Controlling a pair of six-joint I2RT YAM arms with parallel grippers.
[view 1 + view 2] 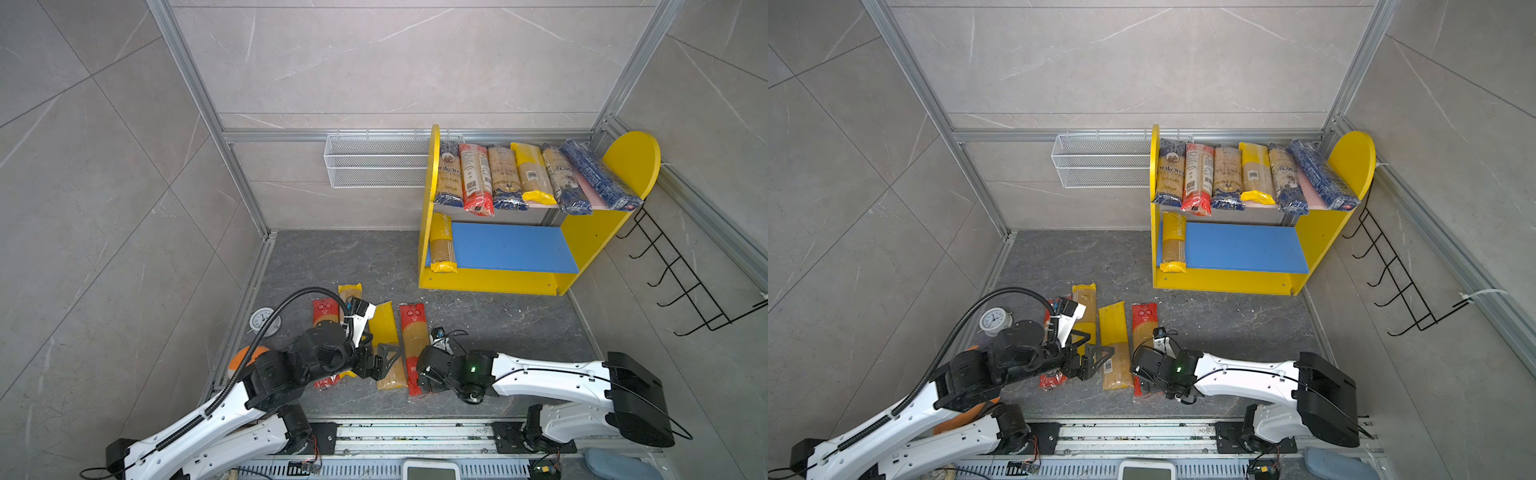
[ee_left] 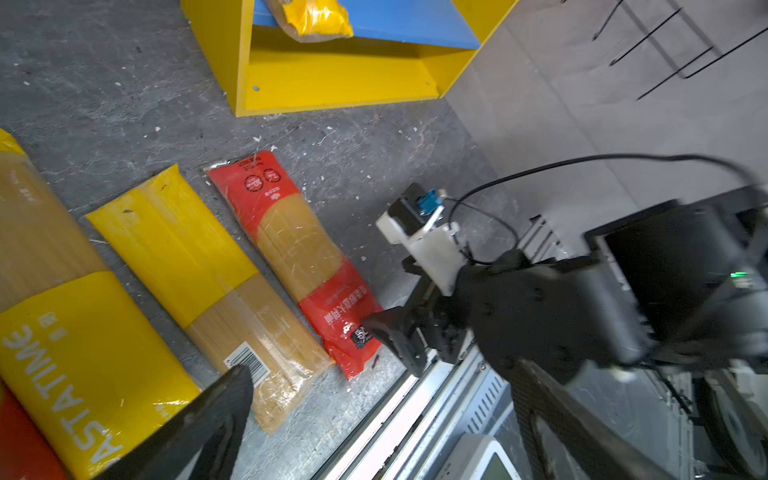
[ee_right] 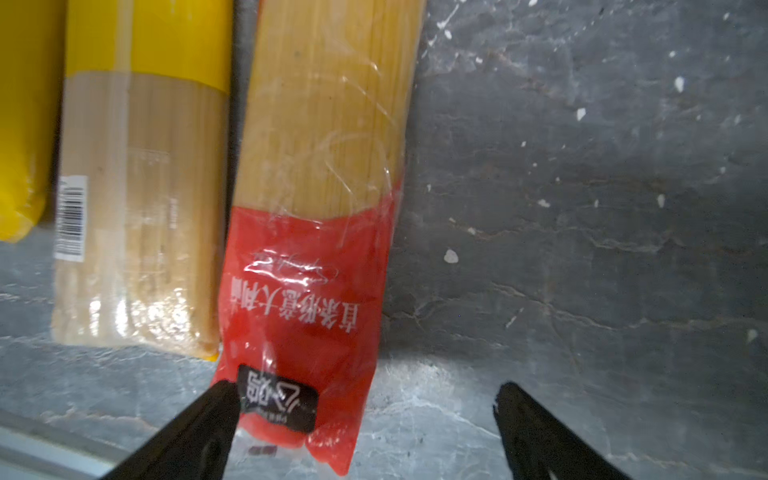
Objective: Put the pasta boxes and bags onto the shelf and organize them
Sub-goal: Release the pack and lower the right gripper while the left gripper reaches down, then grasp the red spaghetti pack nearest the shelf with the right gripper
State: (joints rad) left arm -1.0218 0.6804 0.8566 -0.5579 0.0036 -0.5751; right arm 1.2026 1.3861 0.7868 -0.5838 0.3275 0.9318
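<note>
Currently one risk is at the shelf (image 1: 490, 282). The pink upper board (image 1: 589, 193) is nearly full and the dark blue pack (image 1: 598, 174) at its right end lies skewed, so a nudge could slide it off. The blue lower board (image 1: 511, 247) has room.

Next, my arms sit close together over the floor (image 1: 498, 324), and a loose swing could clip them.

The biggest risk is at the red-ended pack (image 3: 307, 291), lying on the floor. My right gripper (image 3: 365, 388) is spread wide and empty, straddling the pack's very end off-centre. One fingertip is at its edge, the other well apart. Closing here would likely shove it or pinch film, and lifted by the end it would sag and slip.

My left gripper (image 1: 1091, 344) is also spread and empty, by the yellow pack (image 1: 1113, 324).

Count: shelf 1; arms 2; packs 11, with 6 upper, 1 lower, 4 on the floor.
</note>
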